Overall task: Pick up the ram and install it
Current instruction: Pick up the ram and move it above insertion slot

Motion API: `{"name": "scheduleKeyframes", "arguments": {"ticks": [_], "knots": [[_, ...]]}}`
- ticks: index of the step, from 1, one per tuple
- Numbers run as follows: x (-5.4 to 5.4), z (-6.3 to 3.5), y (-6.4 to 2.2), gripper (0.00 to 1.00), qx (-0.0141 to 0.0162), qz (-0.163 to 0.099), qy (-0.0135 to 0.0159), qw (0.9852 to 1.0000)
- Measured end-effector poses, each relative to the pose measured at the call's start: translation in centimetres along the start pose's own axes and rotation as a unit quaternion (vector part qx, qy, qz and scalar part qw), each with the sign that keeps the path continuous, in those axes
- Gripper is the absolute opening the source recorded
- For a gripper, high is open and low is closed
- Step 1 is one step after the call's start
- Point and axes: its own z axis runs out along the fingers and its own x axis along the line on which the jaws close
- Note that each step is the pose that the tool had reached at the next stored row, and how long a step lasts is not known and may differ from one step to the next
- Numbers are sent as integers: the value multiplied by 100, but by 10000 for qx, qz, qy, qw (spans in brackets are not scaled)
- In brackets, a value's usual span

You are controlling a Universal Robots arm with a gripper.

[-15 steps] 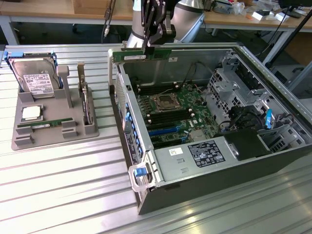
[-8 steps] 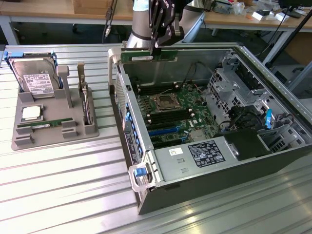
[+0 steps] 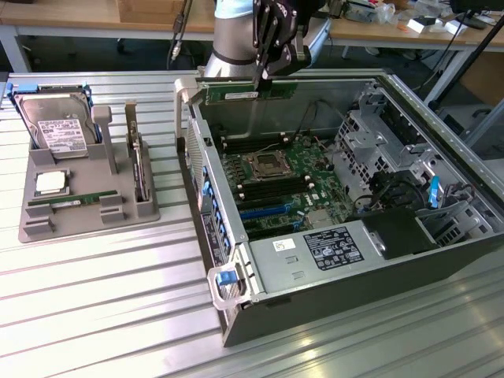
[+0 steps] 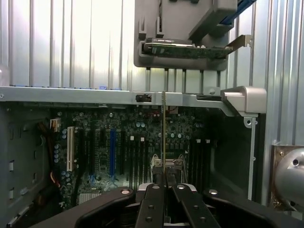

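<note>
A ribbed metal counter (image 3: 94, 299) carries the work, with wooden desks and cables behind it. An open computer case (image 3: 236, 319) lies on its side, its interior facing up and unobstructed from above.

The jaws are closed on the ram (image 3: 236, 94), pinching it at its upper long edge near the middle of its length. The green stick hangs level, with its white label showing. It sits near the case's far wall, above the rim and clear of it. Nothing but the jaws touches it.

In the wrist view the ram (image 4: 164, 137) appears edge-on as a thin line over the motherboard (image 4: 123, 142), running parallel to the dark memory slots. Below it in the exterior view, the processor socket (image 3: 264, 165) sits between two banks of slots – open air separates stick and board.

Well apart, toward the exterior view's left, a grey tray (image 3: 87, 214) holds a second ram stick (image 3: 75, 201) lying flat, a square silver processor chip (image 3: 50, 183) and a hard drive (image 3: 55, 126) – all seated within their recesses.
</note>
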Motion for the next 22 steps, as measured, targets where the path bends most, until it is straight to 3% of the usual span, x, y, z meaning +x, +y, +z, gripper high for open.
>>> {"name": "scheduleKeyframes", "arguments": {"ticks": [22], "knots": [[24,69,-451,12,0,0,2,10000]]}}
